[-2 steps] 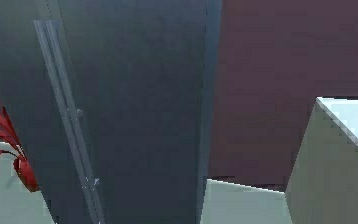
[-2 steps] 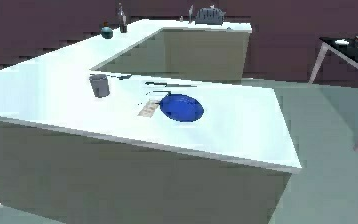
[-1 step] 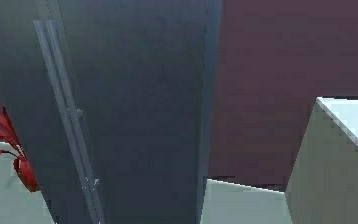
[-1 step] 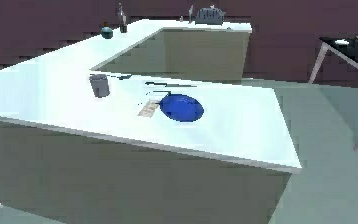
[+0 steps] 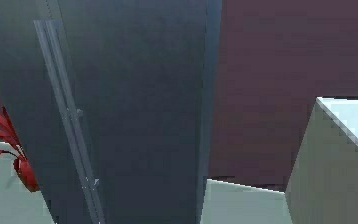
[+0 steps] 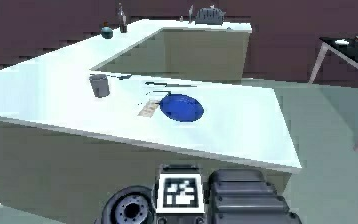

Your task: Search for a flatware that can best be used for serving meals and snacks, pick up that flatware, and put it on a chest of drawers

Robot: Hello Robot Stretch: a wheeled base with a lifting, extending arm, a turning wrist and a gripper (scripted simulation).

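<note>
Near the counter's (image 6: 237,128) front edge: blue plate (image 6: 182,107).
Gripper (image 6: 132,208) sat short of that edge, plate beyond it; what its fingers held, if anything, could not be told.

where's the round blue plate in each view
Arm side view: the round blue plate lies mid-picture on the white L-shaped counter, right of a small grey cup.
Forward view: a pale block at the right edge, probably that counter's corner; the plate would lie beyond that edge.
Shared landmark: probably the counter.
</note>
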